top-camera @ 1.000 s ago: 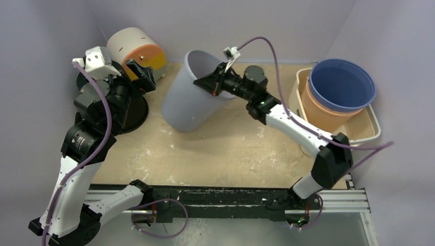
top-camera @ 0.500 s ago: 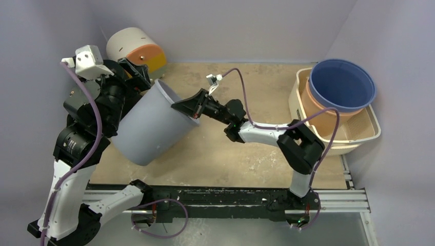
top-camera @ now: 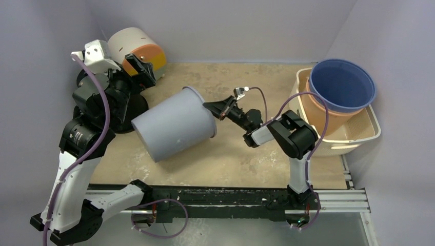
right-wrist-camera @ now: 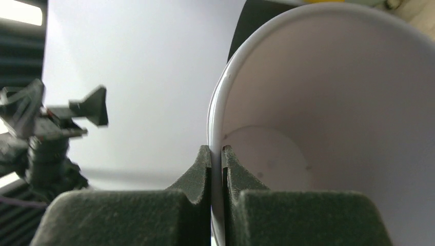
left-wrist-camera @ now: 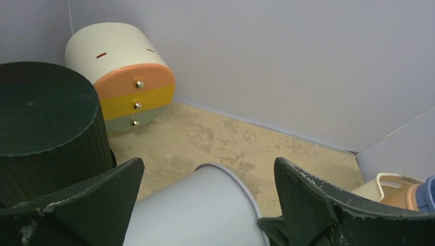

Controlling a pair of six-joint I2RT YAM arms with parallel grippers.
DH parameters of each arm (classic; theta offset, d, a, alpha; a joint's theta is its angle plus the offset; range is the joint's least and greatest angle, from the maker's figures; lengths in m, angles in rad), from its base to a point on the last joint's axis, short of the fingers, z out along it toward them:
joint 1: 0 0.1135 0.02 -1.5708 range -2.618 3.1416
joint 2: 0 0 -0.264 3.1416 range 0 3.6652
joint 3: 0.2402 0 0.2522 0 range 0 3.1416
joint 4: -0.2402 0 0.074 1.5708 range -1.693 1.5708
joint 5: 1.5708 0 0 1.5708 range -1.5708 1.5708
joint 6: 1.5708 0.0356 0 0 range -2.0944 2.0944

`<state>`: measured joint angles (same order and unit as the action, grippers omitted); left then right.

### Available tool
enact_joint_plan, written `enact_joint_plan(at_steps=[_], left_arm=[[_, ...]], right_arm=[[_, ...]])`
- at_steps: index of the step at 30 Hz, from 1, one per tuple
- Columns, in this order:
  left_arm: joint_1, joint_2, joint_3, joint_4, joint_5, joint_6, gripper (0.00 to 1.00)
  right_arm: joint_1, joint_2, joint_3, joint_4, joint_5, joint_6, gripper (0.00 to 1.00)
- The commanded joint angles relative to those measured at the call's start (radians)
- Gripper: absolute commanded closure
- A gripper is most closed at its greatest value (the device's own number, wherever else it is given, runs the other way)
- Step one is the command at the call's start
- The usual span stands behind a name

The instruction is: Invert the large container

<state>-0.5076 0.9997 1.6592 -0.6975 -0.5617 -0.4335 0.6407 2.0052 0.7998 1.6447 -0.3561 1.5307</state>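
Observation:
The large grey container (top-camera: pixel 174 123) is held in the air on its side, mouth to the right, bottom to the left. My right gripper (top-camera: pixel 210 108) is shut on its rim; in the right wrist view the two fingers (right-wrist-camera: pixel 216 159) pinch the rim wall, with the container's inside (right-wrist-camera: pixel 328 102) to the right. My left gripper (top-camera: pixel 137 69) is open and empty, above the container's closed end. In the left wrist view the container (left-wrist-camera: pixel 200 210) shows below, between the spread fingers (left-wrist-camera: pixel 308 200).
A black ribbed bin (top-camera: pixel 131 107) stands upside down at the left. A cream drum with coloured drawers (top-camera: pixel 136 48) lies at the back left. A blue tub (top-camera: pixel 341 84) nested in an orange one sits in a cream basket (top-camera: pixel 367 128) at the right.
My right gripper has swung the container from mouth-up and tilted to lying on its side, and moved it to the middle. My left arm has barely moved.

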Motion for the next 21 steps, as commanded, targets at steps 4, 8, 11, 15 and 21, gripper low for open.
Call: enact_joint_plan(at_steps=[4, 8, 11, 15, 21], left_arm=[[-0.005, 0.006, 0.045, 0.001, -0.010, 0.015, 0.05], [-0.005, 0.010, 0.031, 0.006, -0.009, 0.014, 0.06], [-0.005, 0.004, 0.004, 0.021, -0.006, 0.010, 0.05], [-0.005, 0.004, -0.020, 0.033, -0.001, 0.009, 0.06], [-0.005, 0.009, -0.042, 0.036, -0.007, 0.013, 0.06]], right_arm=[[-0.150, 0.121, -0.206, 0.359, -0.023, -0.003, 1.00], [-0.200, 0.130, -0.260, 0.325, -0.025, -0.056, 1.00], [-0.214, 0.168, -0.276, 0.353, -0.025, -0.058, 1.00], [-0.217, 0.186, -0.281, 0.332, -0.013, -0.091, 1.00], [-0.217, 0.108, -0.278, 0.168, 0.005, -0.188, 1.00]])
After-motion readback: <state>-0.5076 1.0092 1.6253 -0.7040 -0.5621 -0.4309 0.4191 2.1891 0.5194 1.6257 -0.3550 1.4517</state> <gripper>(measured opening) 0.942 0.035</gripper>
